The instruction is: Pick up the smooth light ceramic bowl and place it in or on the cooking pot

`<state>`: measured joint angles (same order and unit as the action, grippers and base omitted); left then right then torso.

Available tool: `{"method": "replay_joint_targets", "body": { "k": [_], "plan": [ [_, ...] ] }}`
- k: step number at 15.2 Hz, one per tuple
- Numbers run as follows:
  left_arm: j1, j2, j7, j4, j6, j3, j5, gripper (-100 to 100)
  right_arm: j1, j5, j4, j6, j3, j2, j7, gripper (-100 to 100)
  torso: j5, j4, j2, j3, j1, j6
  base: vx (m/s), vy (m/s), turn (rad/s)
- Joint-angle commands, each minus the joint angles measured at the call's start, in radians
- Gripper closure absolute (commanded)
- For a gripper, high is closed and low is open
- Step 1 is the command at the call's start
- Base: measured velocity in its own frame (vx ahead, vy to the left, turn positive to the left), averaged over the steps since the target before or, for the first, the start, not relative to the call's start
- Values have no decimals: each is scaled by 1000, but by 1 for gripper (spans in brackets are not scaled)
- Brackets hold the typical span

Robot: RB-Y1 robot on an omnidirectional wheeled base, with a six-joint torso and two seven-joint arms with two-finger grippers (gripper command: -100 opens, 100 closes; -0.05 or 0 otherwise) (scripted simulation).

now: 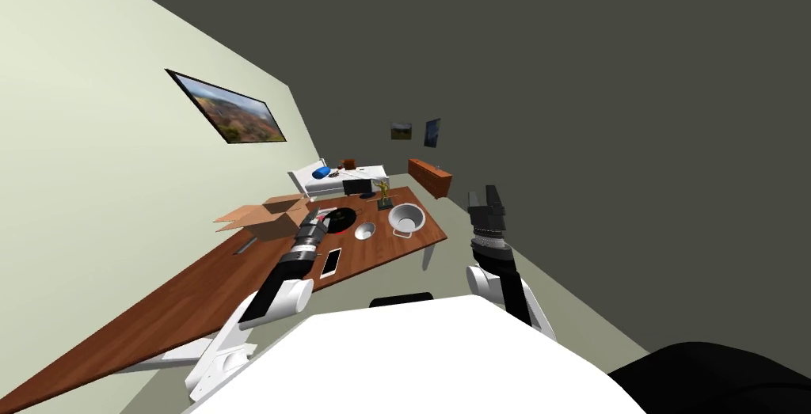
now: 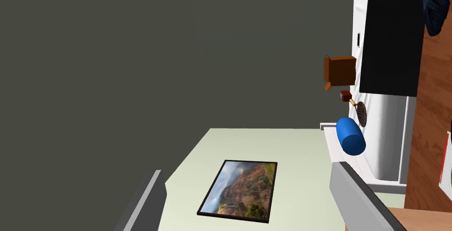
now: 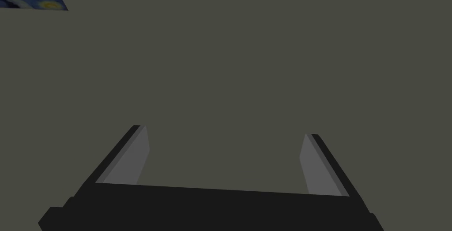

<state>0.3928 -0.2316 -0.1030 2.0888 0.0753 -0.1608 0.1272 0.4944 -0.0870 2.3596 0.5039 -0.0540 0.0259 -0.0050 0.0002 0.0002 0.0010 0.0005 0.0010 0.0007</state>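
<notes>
Grasp pending: bowl sits on bench beside pot; left hand and right hand spread, empty.

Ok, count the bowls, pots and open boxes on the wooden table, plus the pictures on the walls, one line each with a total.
White bowl: 1
Cooking pot: 1
Open cardboard box: 1
Wall pictures: 3, one large landscape and two small ones
Total: 6
</notes>
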Motion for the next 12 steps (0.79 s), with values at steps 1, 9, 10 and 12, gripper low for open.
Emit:
{"method": "replay_joint_targets", "body": {
  "k": [1,9,10,12],
  "plan": [
    [-3,-3,2,-14,-35,-9,-2,-100,0,0,0,0,0,0,0,0,0,0,0,0,0,0,-17,7,-168],
    [-42,-28,3,-112,-190,-72,-1,-100,0,0,0,0,0,0,0,0,0,0,0,0,0,0,-16,4,-170],
    [-42,-28,3,-112,-201,-72,-1,-100,0,0,0,0,0,0,0,0,0,0,0,0,0,0,-17,5,-201],
    [-52,-32,4,-137,-240,-88,-1,-100,0,0,0,0,0,0,0,0,0,0,0,0,0,0,-20,6,-204]
  ]
}}
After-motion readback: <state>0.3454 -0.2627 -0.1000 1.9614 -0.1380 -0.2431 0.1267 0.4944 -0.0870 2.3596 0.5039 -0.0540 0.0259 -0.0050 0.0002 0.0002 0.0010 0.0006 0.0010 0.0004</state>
